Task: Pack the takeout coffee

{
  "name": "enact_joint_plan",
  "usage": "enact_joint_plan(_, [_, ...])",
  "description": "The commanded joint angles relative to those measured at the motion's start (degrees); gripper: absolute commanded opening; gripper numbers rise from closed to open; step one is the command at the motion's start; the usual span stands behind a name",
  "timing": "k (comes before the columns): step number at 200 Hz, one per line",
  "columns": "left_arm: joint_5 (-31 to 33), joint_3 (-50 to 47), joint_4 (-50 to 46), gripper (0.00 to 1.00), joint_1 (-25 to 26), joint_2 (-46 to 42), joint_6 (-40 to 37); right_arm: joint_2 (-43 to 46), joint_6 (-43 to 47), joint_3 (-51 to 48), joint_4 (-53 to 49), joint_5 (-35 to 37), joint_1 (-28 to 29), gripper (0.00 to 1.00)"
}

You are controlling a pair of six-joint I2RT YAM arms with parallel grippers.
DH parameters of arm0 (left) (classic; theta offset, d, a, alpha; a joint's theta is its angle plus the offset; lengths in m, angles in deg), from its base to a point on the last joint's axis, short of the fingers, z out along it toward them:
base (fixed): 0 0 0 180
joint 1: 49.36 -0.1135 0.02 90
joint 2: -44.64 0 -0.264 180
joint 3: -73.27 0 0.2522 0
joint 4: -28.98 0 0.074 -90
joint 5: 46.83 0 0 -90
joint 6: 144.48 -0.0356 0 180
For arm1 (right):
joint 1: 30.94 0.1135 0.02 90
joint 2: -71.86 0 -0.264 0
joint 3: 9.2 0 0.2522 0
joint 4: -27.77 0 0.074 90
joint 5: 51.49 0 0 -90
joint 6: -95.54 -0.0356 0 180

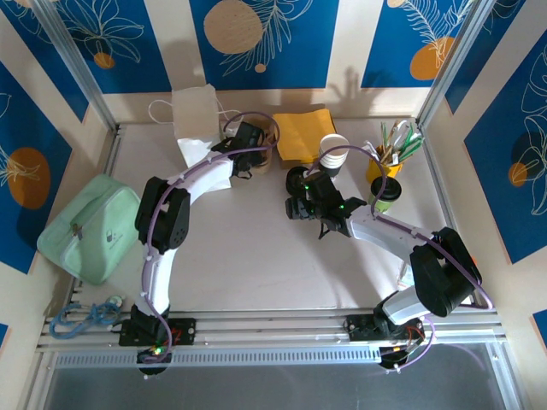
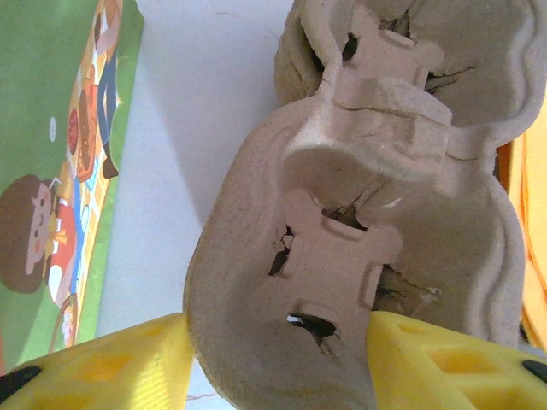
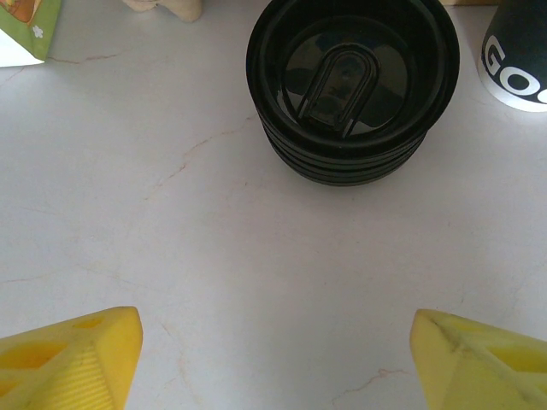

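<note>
The takeout coffee (image 1: 386,195), a greenish cup with a black lid, stands at the right beside my right forearm. My left gripper (image 1: 253,147) reaches to the back of the table. In the left wrist view its yellow fingers (image 2: 111,363) press against both sides of the near end of a brown pulp cup carrier (image 2: 359,196), so my left gripper (image 2: 278,346) is closing on it. My right gripper (image 3: 273,342) hovers open over bare tabletop, facing a stack of black lids (image 3: 352,81). In the top view my right gripper (image 1: 297,203) sits mid-table, left of the coffee.
A paper bag (image 1: 197,115) with a green printed side (image 2: 51,171) stands left of the carrier. Orange napkins (image 1: 303,137), a stack of lidless cups (image 1: 333,154) and a yellow utensil pot (image 1: 385,162) line the back. A mint pouch (image 1: 90,226) lies far left.
</note>
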Motion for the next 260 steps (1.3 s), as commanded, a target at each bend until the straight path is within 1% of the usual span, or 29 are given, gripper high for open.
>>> enact_joint_plan(1, [-2.30,-0.39,1.54,0.52,-1.11,0.91,0.05,-0.74,0.35,1.84,-1.01,1.05,-0.21,0.82])
enact_joint_plan(34, [-3.83,-3.13,5.17,0.48,-1.57,-0.61,0.89,-1.44,0.19,2.27,-1.34,1.13,-0.33,0.82])
enact_joint_plan(73, [-4.71,-4.16,7.20,0.38,-1.92,-1.28,0.68,-1.63,0.05,2.46,-1.58,1.30,-0.42,0.82])
enact_joint_plan(107, [-5.18,-5.53,9.31,0.32,-2.01,-2.40,0.48,-1.64,-0.02,2.50,-1.76,1.40,-0.59,0.82])
enact_joint_plan(161, [-5.28,-6.83,10.95,0.19,-2.19,-3.94,-0.06,-1.63,-0.28,2.59,-2.02,1.48,-0.77,0.82])
enact_joint_plan(181, [-5.41,-6.92,11.03,0.15,-2.19,-4.41,-0.16,-1.53,-0.32,2.54,-2.13,1.49,-0.86,0.82])
enact_joint_plan(216, [-6.76,-8.13,12.42,0.07,-2.19,-6.13,-0.44,-1.36,-0.49,2.50,-2.11,1.50,-0.95,0.82])
enact_joint_plan(241, [-8.34,-10.32,15.25,0.04,-2.19,-8.24,-0.77,-1.27,-0.55,2.37,-2.06,1.57,-1.03,0.82])
enact_joint_plan(260, [-8.96,-11.04,15.45,0.01,-2.24,-9.89,-1.22,-1.05,-0.72,2.21,-1.89,1.49,-1.03,0.82])
